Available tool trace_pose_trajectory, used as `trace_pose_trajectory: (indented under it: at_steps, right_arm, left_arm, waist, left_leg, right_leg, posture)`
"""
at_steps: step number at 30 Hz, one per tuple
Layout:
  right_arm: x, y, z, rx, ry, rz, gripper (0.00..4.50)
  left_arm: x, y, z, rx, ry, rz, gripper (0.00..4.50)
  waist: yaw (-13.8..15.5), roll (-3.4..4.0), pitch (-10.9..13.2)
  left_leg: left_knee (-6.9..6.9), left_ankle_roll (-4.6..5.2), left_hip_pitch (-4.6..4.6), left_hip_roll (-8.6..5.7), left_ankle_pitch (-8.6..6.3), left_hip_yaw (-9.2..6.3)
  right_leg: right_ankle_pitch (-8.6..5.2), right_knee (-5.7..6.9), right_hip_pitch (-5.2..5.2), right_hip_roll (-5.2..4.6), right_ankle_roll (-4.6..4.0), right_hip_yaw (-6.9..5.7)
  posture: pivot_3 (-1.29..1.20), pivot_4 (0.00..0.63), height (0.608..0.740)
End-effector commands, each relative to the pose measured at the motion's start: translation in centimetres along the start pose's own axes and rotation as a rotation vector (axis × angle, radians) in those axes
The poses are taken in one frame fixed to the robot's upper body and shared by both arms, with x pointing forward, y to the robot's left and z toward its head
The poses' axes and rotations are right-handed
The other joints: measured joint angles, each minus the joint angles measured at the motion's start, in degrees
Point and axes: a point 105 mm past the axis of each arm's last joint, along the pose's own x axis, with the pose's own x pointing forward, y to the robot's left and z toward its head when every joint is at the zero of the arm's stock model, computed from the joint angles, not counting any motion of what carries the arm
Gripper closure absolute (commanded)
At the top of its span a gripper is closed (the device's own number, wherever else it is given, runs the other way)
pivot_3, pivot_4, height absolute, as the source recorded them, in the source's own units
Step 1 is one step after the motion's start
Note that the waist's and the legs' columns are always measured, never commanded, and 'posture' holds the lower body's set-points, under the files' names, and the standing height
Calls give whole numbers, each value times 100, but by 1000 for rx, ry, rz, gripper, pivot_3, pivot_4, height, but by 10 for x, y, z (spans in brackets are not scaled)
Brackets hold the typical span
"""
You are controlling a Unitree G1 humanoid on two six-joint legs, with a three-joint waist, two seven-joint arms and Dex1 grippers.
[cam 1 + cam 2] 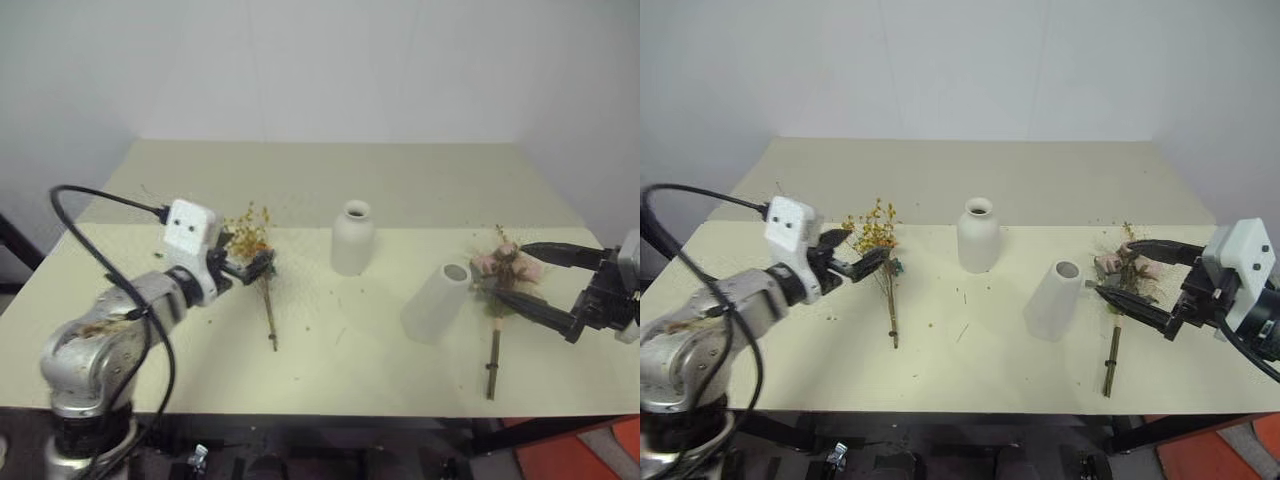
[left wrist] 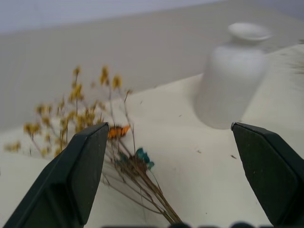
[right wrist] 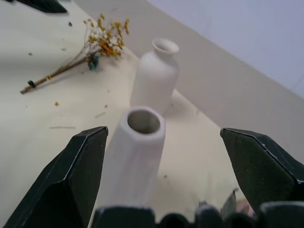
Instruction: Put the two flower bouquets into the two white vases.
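The left arm reached forward over the left part of the desk [image 1: 330, 350], bent at the elbow, its left claw [image 1: 852, 258] pointing right and slightly down with its fingers spread apart and nothing between them. The claw hung at the flower head of the yellow bunch [image 1: 880, 240], whether touching it or not I cannot tell; that bunch lay flat on the desk with its thin stem running toward the near edge. The right arm came in from the right edge, its right claw [image 1: 1130, 280] pointing left and about level, fingers wide apart and holding nothing. The fingers hung well above the head of the rose bouquet [image 1: 505, 265], which lay on the desk at the right with its thick stem toward the near edge. Between the two bouquets stood the short vase [image 1: 352, 238], upright near the middle of the desk, its mouth dark and with no flowers in it. Right of it and nearer, just beside the rose bouquet, the tall vase [image 1: 437, 300] stood with its open mouth visible and no flowers in it. Small flecks of dried plant lay scattered over the desk.
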Motion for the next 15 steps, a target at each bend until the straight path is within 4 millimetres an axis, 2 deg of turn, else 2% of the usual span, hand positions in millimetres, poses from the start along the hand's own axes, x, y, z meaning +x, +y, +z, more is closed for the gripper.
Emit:
trace_pose_trajectory:
  at_steps: [1, 4, 7, 12, 15]
  right_arm:
    - [4, 3, 21, -75, -44, 52, 40]
    - [7, 2, 23, -75, -51, 64, 40]
    - [8, 1, 18, -72, -33, 65, 40]
    - [6, 1, 20, -79, -35, 62, 40]
    - [6, 2, 21, -83, -36, 59, 40]
  left_arm:
    - [9, 18, -15, -38, 174, 230, 0]
    - [16, 15, -11, -87, 184, 233, 0]
    - [29, 1, -5, -150, 194, 171, 0]
    - [39, -4, -18, -141, 293, 146, 0]
    - [44, 1, -32, -157, 374, 174, 0]
  waist:
    - [-25, -4, 0]
    - [-81, -10, 1]
    - [-36, -11, 1]
    - [-24, -11, 1]
    - [-45, -11, 0]
  left_leg:
    - [0, 0, 3, -1, 0, 0]
    - [-10, -1, 8, 0, -1, 0]
    - [-18, -1, 6, 0, -1, 0]
    - [-17, -2, 6, -5, -1, 0]
    - [-17, -2, 2, -4, -1, 1]
  right_leg:
    - [0, -2, 7, -1, 1, 0]
    - [0, -9, 8, 1, 0, 1]
    - [0, -10, 2, 0, -3, 1]
    - [-1, -11, 5, -6, -1, 1]
    - [0, -7, -3, -5, -2, 4]
  posture:
    - [0, 150, 740]
    - [0, 150, 740]
    - [0, 150, 740]
    - [0, 150, 740]
    - [0, 150, 740]
